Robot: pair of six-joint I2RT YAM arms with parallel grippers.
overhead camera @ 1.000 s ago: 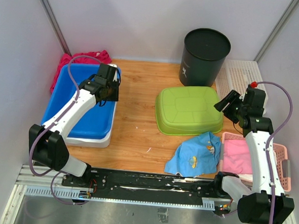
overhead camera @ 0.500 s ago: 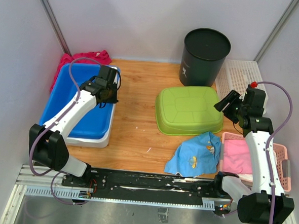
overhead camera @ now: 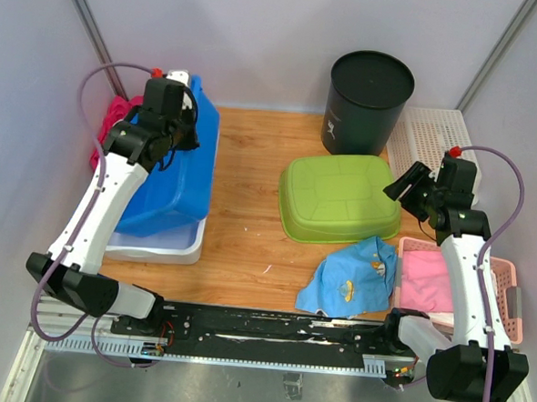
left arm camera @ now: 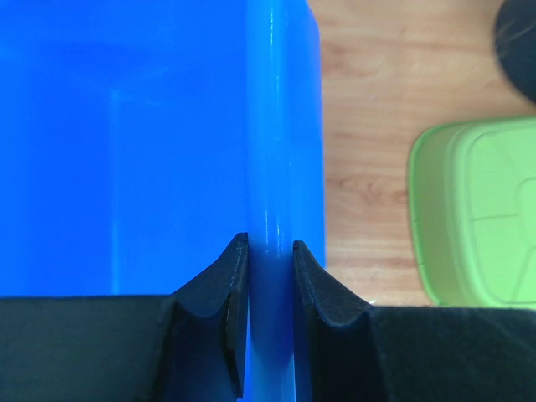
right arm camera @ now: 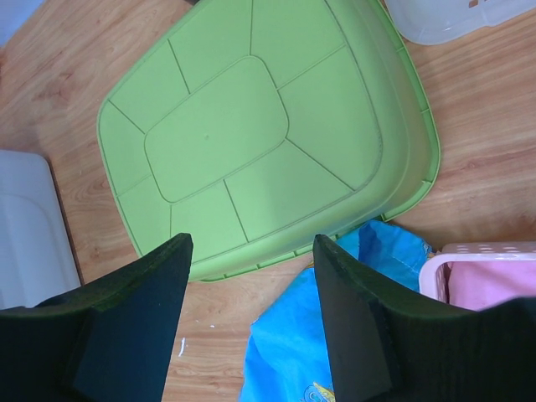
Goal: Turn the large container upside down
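The large blue container [overhead camera: 169, 190] stands tilted at the left, its right rim raised high and its low side resting in a white tray [overhead camera: 161, 247]. My left gripper [overhead camera: 178, 130] is shut on that raised right rim. In the left wrist view the black fingers [left arm camera: 219, 289] of the left gripper [left arm camera: 270, 251] pinch the blue rim [left arm camera: 280, 126] from both sides. My right gripper [overhead camera: 403, 185] is open and empty, held above the right edge of an upturned green basin [overhead camera: 337, 198]. In the right wrist view the right gripper [right arm camera: 251, 318] hangs over the basin's near edge [right arm camera: 251, 142].
A black round bin [overhead camera: 369, 89] stands at the back. A white perforated basket [overhead camera: 432, 138] is at the back right, a pink basket [overhead camera: 450, 285] with pink cloth at the right. A blue cloth [overhead camera: 351, 274] lies by the basin. Red cloth [overhead camera: 109, 123] lies behind the blue container.
My left gripper has lifted the blue container's right rim straight up, tipping the container steeply onto its left side. The right arm has not moved.
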